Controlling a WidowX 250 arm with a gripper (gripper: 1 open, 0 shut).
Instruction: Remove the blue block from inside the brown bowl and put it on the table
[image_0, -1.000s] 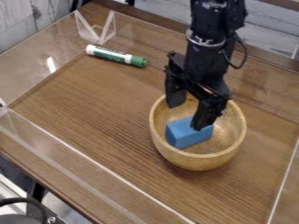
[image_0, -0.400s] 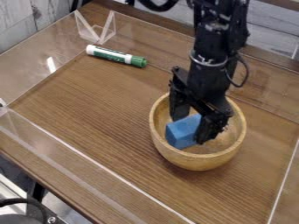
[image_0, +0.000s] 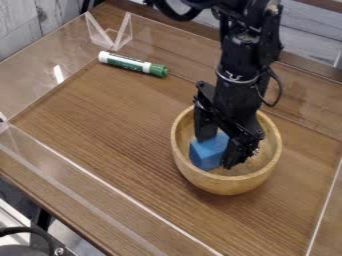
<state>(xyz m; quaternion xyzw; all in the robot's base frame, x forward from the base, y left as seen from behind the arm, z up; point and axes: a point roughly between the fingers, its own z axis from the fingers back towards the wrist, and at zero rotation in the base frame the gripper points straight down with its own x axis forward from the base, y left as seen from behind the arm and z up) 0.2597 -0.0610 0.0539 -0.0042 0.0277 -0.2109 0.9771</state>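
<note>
With its black jointed fingers spread to either side of the bright-blue rectangular block (image_0: 206, 153), the black metal tool (image_0: 225, 138) appears released, reaching down inside the round light-brown wooden bowl (image_0: 227, 185), where the block lies. Gripping well probably calls for centring the fingers on the block before closing, then lifting straight up past the thick rim. Around the bowl, the glossy dark-brown wood-grain table (image_0: 100, 130) offers bare wood, with a green-and-white marker (image_0: 132, 65) well apart.

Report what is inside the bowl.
The blue block sits in the bowl, the open gripper around it; the gripper hides the rest.
</note>
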